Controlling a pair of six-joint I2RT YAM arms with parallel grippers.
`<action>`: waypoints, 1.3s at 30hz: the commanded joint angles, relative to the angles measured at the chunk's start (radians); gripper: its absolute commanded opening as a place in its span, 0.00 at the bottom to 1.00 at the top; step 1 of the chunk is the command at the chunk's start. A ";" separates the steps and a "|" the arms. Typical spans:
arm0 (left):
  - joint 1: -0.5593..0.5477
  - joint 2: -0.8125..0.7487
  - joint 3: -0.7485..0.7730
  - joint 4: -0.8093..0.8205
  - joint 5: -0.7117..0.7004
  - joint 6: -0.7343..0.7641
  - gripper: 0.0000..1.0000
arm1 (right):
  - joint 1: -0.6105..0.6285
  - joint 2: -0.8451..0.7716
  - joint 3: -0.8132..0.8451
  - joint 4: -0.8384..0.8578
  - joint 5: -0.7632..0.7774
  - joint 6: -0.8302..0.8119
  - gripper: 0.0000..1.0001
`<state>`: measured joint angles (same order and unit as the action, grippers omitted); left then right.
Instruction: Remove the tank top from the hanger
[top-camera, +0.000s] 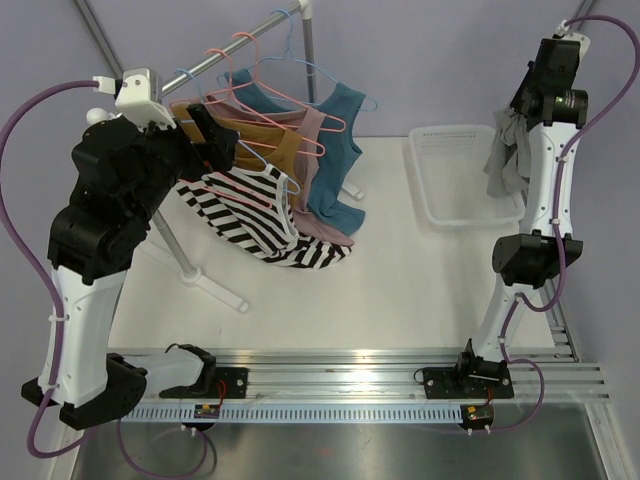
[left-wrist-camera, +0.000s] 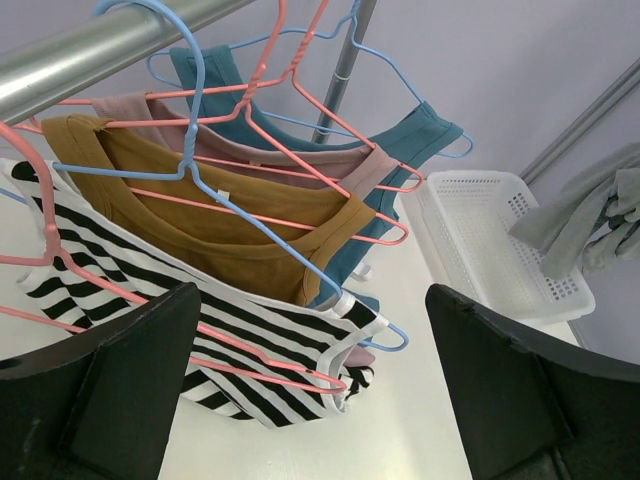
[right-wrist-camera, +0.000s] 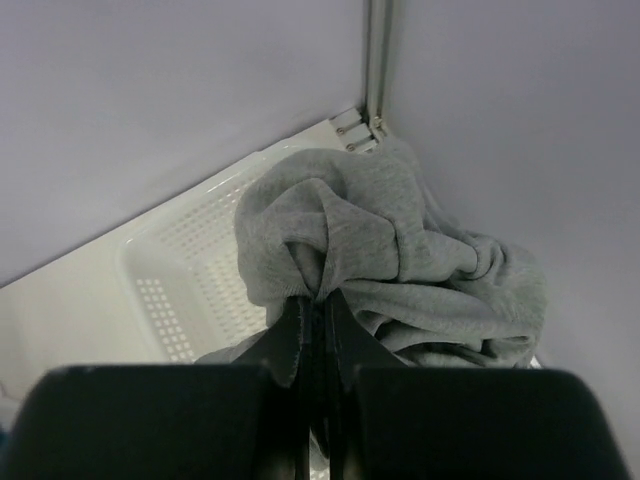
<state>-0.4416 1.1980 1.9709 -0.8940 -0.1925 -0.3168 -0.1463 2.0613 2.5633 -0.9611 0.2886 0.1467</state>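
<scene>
A crumpled grey tank top hangs bunched from my right gripper, whose fingers are shut on a fold of it. In the top view this tank top dangles high over the right side of the white basket, with no hanger in it. My left gripper stands wide open with nothing between its fingers, facing the striped top on its blue hanger. In the top view the left gripper is right against the tops on the rack.
A metal rack rail carries pink and blue hangers with a mustard top, a mauve top and a teal top. The rack's white foot crosses the table. The basket sits at the back right.
</scene>
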 joint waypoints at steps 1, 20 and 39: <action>-0.008 0.008 0.037 0.033 -0.025 0.015 0.99 | 0.014 -0.018 -0.040 0.041 -0.123 0.034 0.00; -0.034 0.100 0.140 -0.062 -0.232 0.030 0.99 | 0.085 0.036 -0.066 0.018 -0.123 0.108 1.00; -0.106 0.345 0.187 -0.098 -0.530 -0.065 0.87 | 0.083 -0.647 -1.094 0.636 -0.979 0.318 0.92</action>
<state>-0.5438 1.5372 2.1422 -1.0096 -0.6319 -0.3367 -0.0654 1.4532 1.5154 -0.3817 -0.6174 0.4633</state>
